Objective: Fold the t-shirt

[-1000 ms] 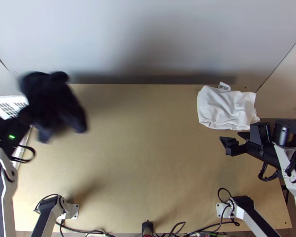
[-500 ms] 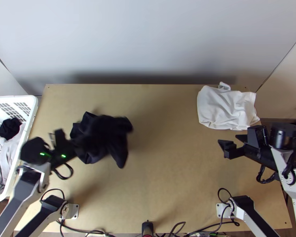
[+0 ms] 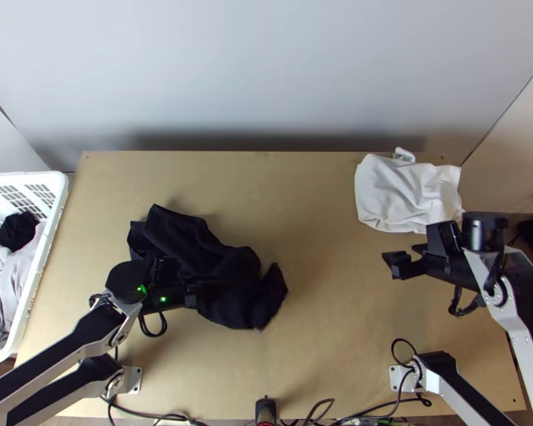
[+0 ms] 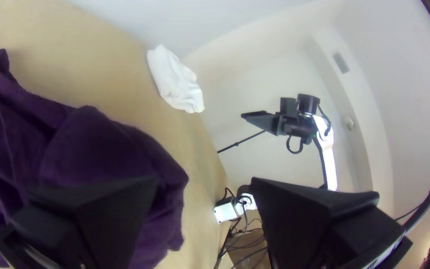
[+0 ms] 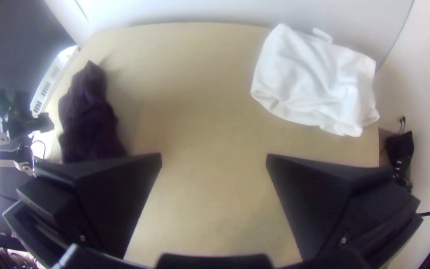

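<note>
T-shirt (image 3: 227, 277) (×1): dark, bunched, on L half of tbl. L gripper (image 3: 192, 295) at its near side, fingers apart; can't tell if cloth lies btwn. them. R gripper (image 3: 400, 253) nr. R side, fingers apart. Tbl. (image 3: 323, 341) (×1): lt. wood. White cloth (image 3: 408, 195) (×1): crumpled, far R corner. Basket (image 3: 25, 177) (×1): white, at L edge, w/ black & grey cloth. Rm.: pale wall (image 3: 266, 64) along far edge.
</note>
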